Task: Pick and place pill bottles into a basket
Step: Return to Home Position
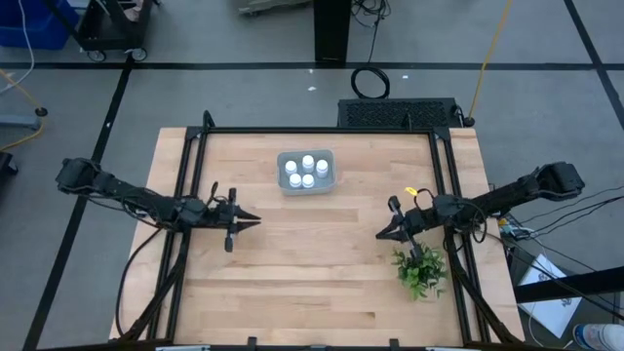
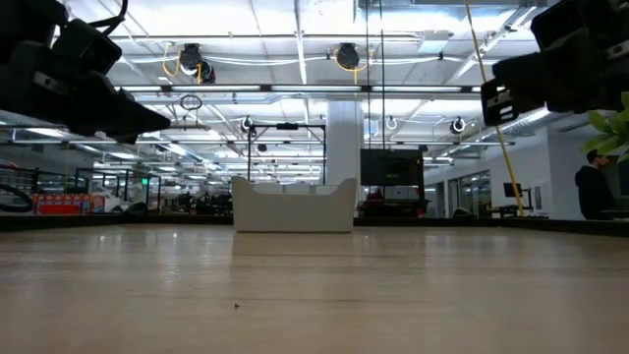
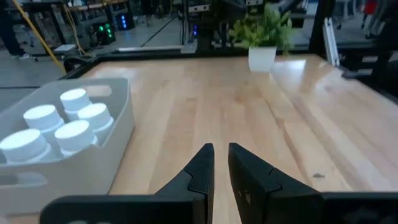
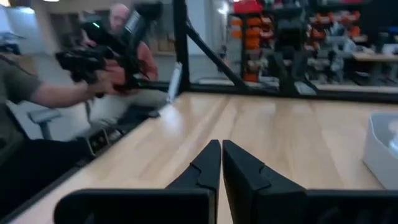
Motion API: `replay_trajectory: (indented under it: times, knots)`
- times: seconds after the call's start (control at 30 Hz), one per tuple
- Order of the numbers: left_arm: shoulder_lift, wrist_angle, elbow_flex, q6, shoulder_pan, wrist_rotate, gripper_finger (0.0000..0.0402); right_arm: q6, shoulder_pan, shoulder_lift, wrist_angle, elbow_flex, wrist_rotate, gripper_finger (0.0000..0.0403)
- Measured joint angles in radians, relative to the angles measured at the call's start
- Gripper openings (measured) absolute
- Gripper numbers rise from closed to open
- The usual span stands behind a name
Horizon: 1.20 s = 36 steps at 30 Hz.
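Observation:
The pale grey-blue basket (image 1: 307,173) stands at the table's far middle; it also shows in the low view (image 2: 294,205) and the left wrist view (image 3: 93,149). Several white pill bottles (image 1: 301,172) stand upright inside it, their round caps (image 3: 59,124) showing. My left gripper (image 1: 255,219) hangs slightly open and empty above the table, left of centre, its fingers (image 3: 221,158) pointing toward the right edge. My right gripper (image 1: 380,234) hangs shut and empty right of centre, its fingers (image 4: 221,155) pointing toward the left edge.
A small green plant (image 1: 420,269) in a white pot stands near the table's right front, close under my right arm; it also shows in the left wrist view (image 3: 262,37). A black frame (image 1: 317,132) borders the table. People sit beyond the front edge.

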Motion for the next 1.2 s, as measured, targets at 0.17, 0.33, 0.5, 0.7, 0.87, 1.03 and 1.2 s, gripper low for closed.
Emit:
replay_trajectory:
  times: [0.17, 0.33, 0.5, 0.7, 0.87, 1.03, 1.2]
  knots:
    - [-0.073, 0.003, 0.0, 0.002, 0.043, 0.014, 0.0056, 0.012, -0.094, -0.117, -0.115, 0.0, -0.047, 0.0013]
    - [-0.185, -0.094, 0.0, -0.001, 0.086, 0.011, 0.0056, 0.028, -0.139, -0.24, -0.223, -0.001, -0.106, 0.0012]
    - [-0.309, -0.206, 0.0, -0.018, 0.114, 0.011, 0.0056, 0.028, -0.165, -0.379, -0.324, -0.001, -0.12, 0.0015]
    - [-0.444, -0.305, 0.0, -0.019, 0.117, 0.011, 0.0056, 0.039, -0.178, -0.53, -0.47, -0.001, -0.12, 0.0013]
    - [-0.534, -0.391, 0.001, -0.035, 0.117, 0.009, 0.0056, 0.037, -0.178, -0.626, -0.533, -0.001, -0.117, 0.0012]
    - [-0.62, -0.419, 0.001, -0.027, 0.117, 0.003, 0.0056, 0.039, -0.179, -0.72, -0.61, -0.001, -0.095, 0.0012]
    - [-0.703, -0.521, 0.001, -0.045, 0.117, -0.044, 0.0056, 0.046, -0.179, -0.812, -0.696, -0.001, -0.09, 0.0012]
